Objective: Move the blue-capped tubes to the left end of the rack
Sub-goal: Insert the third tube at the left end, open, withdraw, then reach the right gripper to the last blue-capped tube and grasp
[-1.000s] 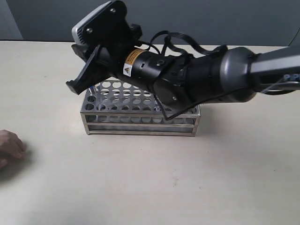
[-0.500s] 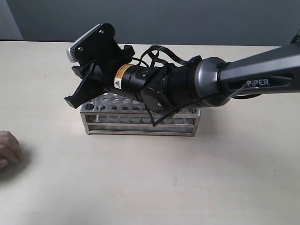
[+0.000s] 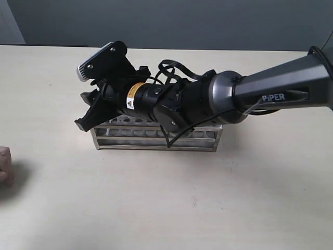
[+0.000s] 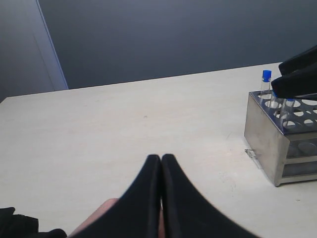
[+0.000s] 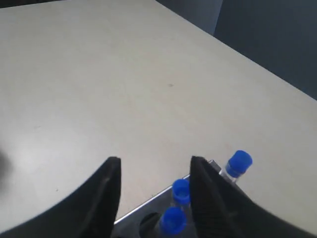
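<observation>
The steel rack (image 3: 156, 139) stands mid-table, mostly covered by my right arm. My right gripper (image 3: 85, 110) hangs over the rack's left end. In the right wrist view this gripper (image 5: 156, 161) is open, its fingers straddling the rack's edge (image 5: 143, 208). Two blue-capped tubes (image 5: 181, 191) (image 5: 172, 220) stand in holes between the fingers. A third (image 5: 240, 161) stands just outside one finger. No fourth tube shows. The left wrist view shows my left gripper (image 4: 161, 157) shut and empty, well away from the rack (image 4: 277, 144). One blue cap (image 4: 266, 75) rises at the rack's corner there.
A person's hand (image 3: 4, 169) rests at the table's left edge. It also shows close under my left gripper's fingers as skin (image 4: 94, 223). Bare beige tabletop (image 3: 182, 208) lies in front of the rack. A dark wall (image 3: 208, 21) runs behind.
My right gripper has come down toward the rack's left end and now covers most of the top plate. The person's hand has drawn back toward the left edge.
</observation>
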